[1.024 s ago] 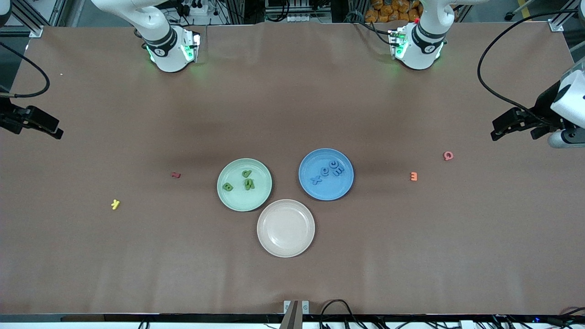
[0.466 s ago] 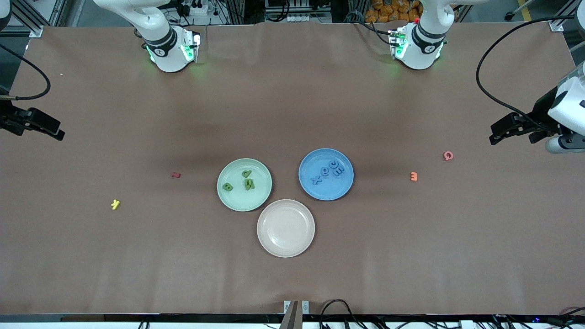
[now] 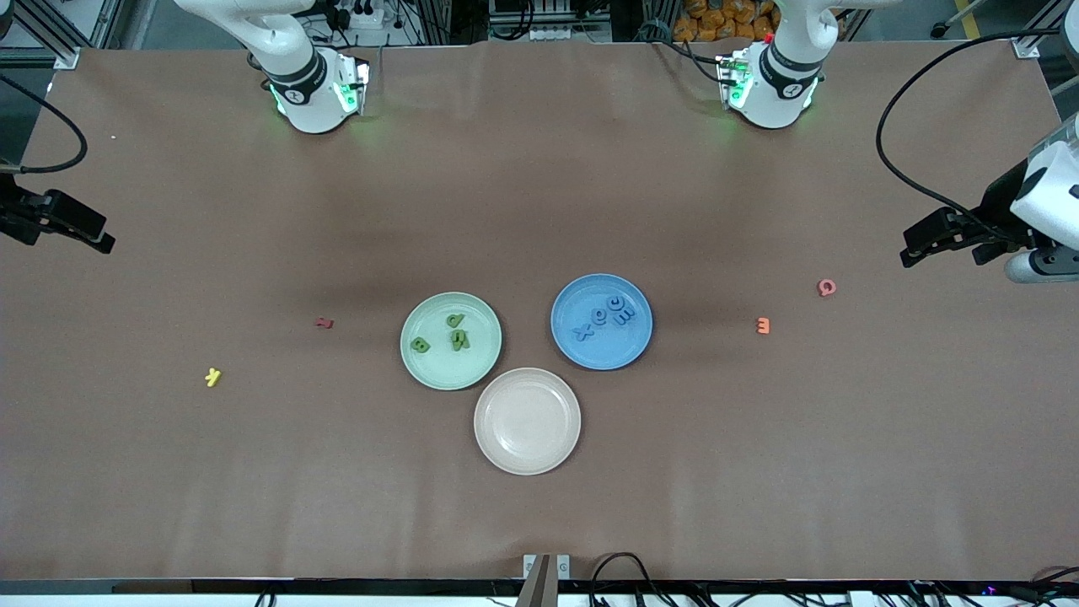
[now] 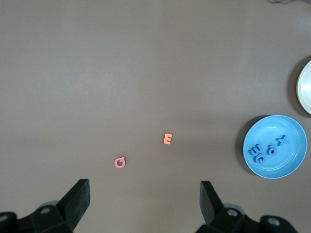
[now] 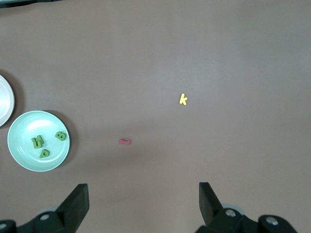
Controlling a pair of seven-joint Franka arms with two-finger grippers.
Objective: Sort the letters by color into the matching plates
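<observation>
Green letters (image 3: 447, 334) in green plate (image 3: 426, 368) | blue letters (image 3: 603, 318) in blue plate (image 3: 600, 357) | beige plate (image 3: 527, 421) empty | four odd-coloured letters loose on table | left gripper (image 4: 145, 204), right gripper (image 5: 143, 206) spread, empty, at table ends.

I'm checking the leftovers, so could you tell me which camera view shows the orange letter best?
The left wrist view: the orange letter reads clearly as an E there, beside the pink letter on bare table. The front view shows it only as a small speck toward the left arm's end. The right wrist view does not show it.
</observation>
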